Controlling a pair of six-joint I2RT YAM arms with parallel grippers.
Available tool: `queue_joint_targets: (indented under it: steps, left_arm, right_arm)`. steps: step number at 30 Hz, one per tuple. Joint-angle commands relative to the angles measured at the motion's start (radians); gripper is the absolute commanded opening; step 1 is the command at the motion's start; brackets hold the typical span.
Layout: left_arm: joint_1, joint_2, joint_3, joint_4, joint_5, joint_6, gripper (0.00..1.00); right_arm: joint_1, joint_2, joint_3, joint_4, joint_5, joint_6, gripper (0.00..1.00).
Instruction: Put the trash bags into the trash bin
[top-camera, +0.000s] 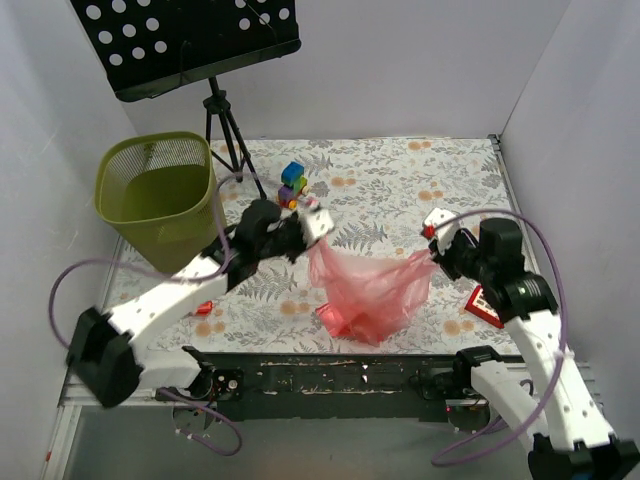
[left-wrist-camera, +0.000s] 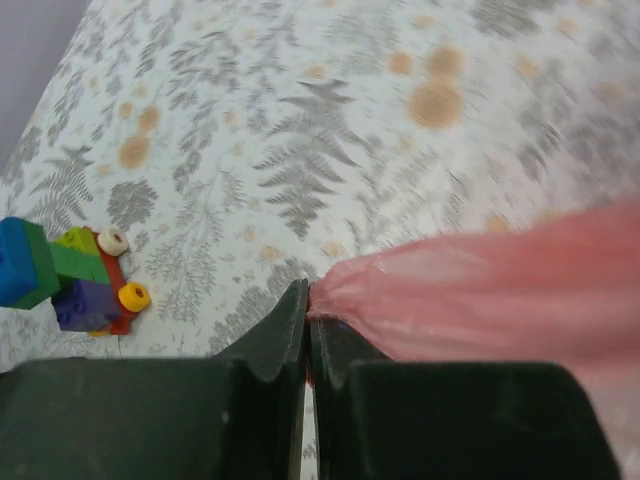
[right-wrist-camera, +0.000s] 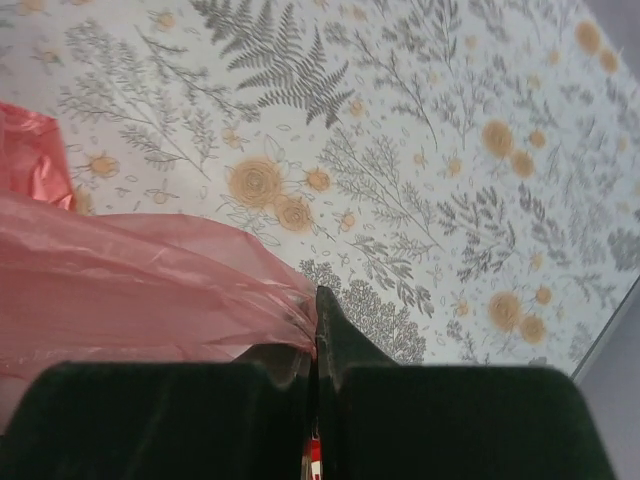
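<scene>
Two pairs of fingers (left-wrist-camera: 272, 345), pinching trash bag (top-camera: 370, 290)

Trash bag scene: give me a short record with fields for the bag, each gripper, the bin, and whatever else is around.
bag: red-pink trash bag, stretched between both grippers, outside the bin
left gripper: shut on one edge of the bag
right gripper: shut on the opposite edge
bin: green trash bin, upright at far left, no bag inside
other: toy blocks, music stand
</scene>
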Motion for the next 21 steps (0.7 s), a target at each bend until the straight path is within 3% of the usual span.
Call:
queue_joint_targets:
  steps: [1, 4, 7, 10, 12, 13, 14, 15, 16, 18, 21]
  left_arm:
    - [0.053, 0.414, 0.453, -0.263, -0.333, -0.506, 0.0]
    - [0.105, 0.719, 0.897, -0.42, -0.265, -0.623, 0.0]
    - [0.107, 0.928, 1.36, -0.422, -0.354, -0.612, 0.0]
    - [0.1, 1.062, 1.745, -0.192, -0.404, -0.474, 0.0]
    - [0.087, 1.066, 1.78, 0.208, -0.44, -0.302, 0.0]
    - [0.082, 1.035, 1.739, 0.472, -0.42, -0.192, 0.0]
    - [0.08, 1.03, 1.701, 0.682, -0.343, -0.101, 0.0]
    - [0.082, 1.047, 1.726, 0.826, -0.234, -0.041, 0.0]
    - [0.079, 1.081, 1.808, 0.869, -0.165, 0.025, 0.0]
    - [0.065, 1.09, 1.868, 0.929, -0.087, 0.135, 0.0]
    - [0.033, 0.968, 1.614, 1.059, -0.125, 0.26, 0.0]
  right_arm:
    - [-0.005, 0.273, 0.084, 0.233, 0.216, 0.255, 0.01]
    - [-0.014, 0.586, 0.332, 0.261, 0.282, 0.292, 0.01]
    - [-0.056, 0.853, 0.769, 0.272, 0.304, 0.338, 0.01]
    - [-0.06, 1.127, 1.426, 0.237, 0.375, 0.303, 0.01]
    - [-0.057, 1.273, 1.821, 0.4, 0.416, 0.225, 0.01]
    - [-0.048, 1.281, 1.874, 0.563, 0.446, 0.179, 0.01]
    - [-0.039, 1.245, 1.819, 0.793, 0.451, 0.12, 0.01]
    - [-0.036, 1.132, 1.618, 0.986, 0.41, 0.069, 0.01]
    - [-0.031, 1.058, 1.471, 1.163, 0.346, 0.032, 0.01]
    - [-0.019, 0.986, 1.398, 1.245, 0.288, -0.026, 0.01]
    - [-0.011, 0.882, 1.233, 1.286, 0.403, -0.063, 0.01]
